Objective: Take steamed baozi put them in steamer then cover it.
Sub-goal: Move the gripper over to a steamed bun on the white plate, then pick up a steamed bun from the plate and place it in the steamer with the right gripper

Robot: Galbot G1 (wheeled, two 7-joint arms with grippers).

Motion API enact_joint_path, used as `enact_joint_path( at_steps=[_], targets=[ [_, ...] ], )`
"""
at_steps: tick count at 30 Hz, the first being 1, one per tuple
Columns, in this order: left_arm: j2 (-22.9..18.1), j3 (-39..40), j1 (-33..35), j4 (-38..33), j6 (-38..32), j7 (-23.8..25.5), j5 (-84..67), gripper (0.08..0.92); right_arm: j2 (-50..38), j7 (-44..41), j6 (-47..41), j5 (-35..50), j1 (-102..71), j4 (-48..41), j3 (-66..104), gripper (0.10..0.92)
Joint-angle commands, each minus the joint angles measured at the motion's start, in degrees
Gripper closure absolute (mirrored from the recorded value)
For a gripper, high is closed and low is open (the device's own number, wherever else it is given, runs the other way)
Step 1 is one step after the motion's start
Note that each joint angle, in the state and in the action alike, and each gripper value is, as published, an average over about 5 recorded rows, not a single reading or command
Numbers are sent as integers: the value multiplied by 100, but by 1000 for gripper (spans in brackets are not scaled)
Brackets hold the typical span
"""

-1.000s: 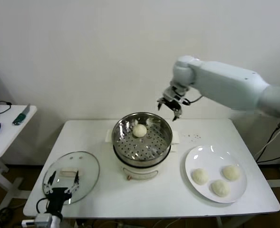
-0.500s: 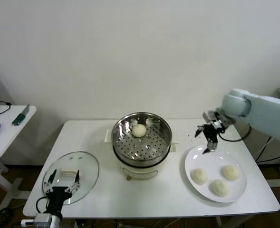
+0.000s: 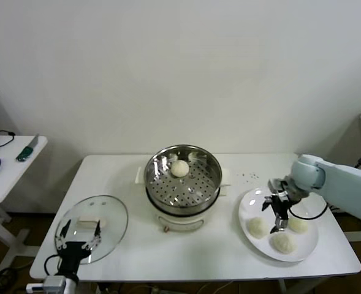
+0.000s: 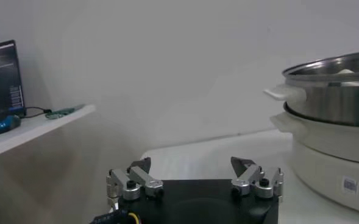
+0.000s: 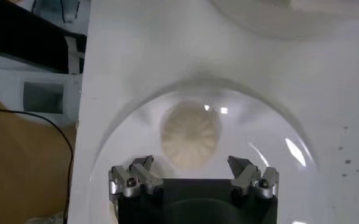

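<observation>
right end effector (image 3: pixel 279 215): wide, empty, over plate (image 3: pixel 251 199) | buns (image 3: pixel 285 242): three on plate, one in steamer (image 3: pixel 183 177) | lid (image 3: pixel 92 227): on surface, left end effector (image 3: pixel 80 239) wide above | risk: soft bun squashed or slipping if grip lands off-centre

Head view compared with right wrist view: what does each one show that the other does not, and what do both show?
Only the head view shows the steamer holding one baozi, the glass cover lying on the table, and the left claw over that cover. Only the right wrist view shows the wrinkled surface of one plated baozi close up. Both show the white plate and the open right claw above it.
</observation>
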Motion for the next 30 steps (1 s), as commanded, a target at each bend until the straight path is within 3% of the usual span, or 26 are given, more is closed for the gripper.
enact_joint_path(
  at_steps=[1,18,30],
  targets=[
    [-13,9,-1,15,-3,4,36,177,136,65,-23,-362,-865,-318,634,203],
    [-19,-5,-12,62,-7,-6,35,177,561,5,75,-336,-877,-559,704,206],
    [-29,-2,-21,60,9,0,22,177,418,-89,103,-118,-502,-484,472,303]
  ],
)
